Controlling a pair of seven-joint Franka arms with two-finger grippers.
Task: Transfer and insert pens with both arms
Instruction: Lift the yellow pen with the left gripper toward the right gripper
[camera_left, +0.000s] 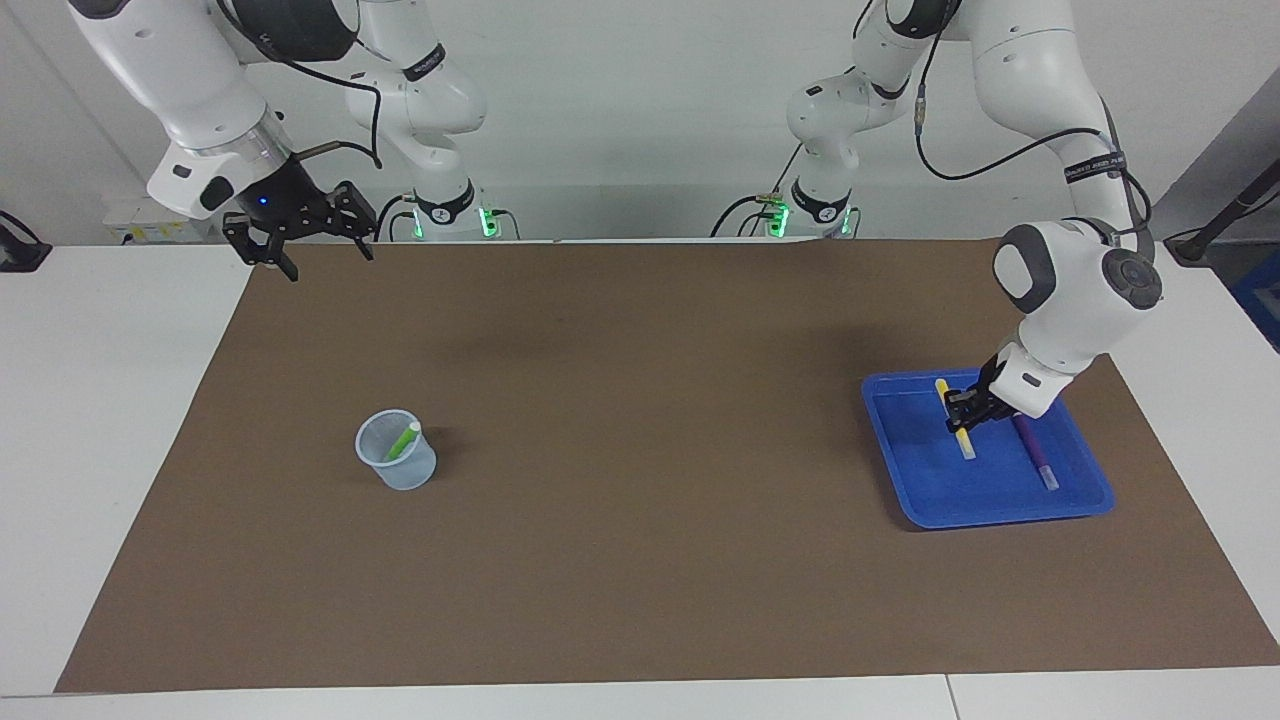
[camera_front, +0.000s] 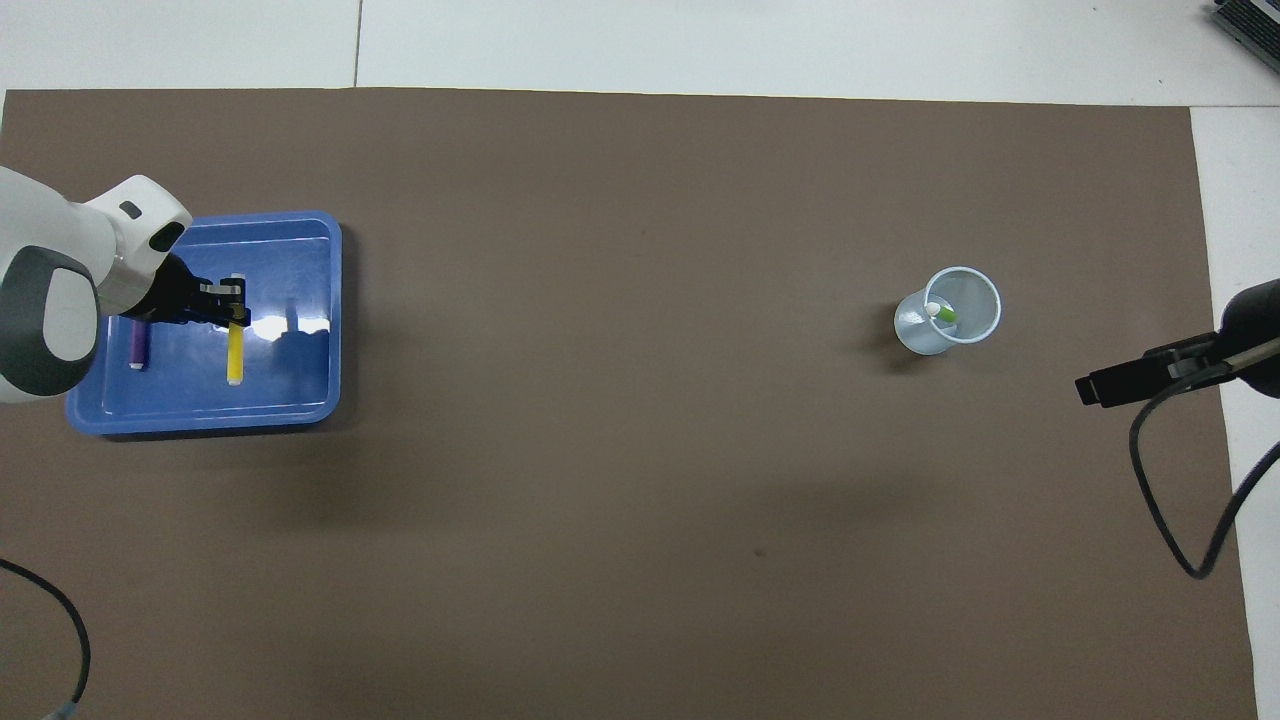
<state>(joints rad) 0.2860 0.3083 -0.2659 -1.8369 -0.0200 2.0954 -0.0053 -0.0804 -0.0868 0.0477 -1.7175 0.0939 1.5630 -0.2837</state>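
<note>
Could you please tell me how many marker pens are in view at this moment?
3. The bright green marker pen stands in the clear plastic cup. The purple marker pen lies in the blue plastic tray, with the left gripper holding the yellow one above it.

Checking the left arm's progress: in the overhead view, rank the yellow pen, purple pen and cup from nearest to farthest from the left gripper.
1. Yellow pen, above the blue tray, in the left gripper.
2. Purple pen, in the tray.
3. Cup, toward the right arm's end.
</note>
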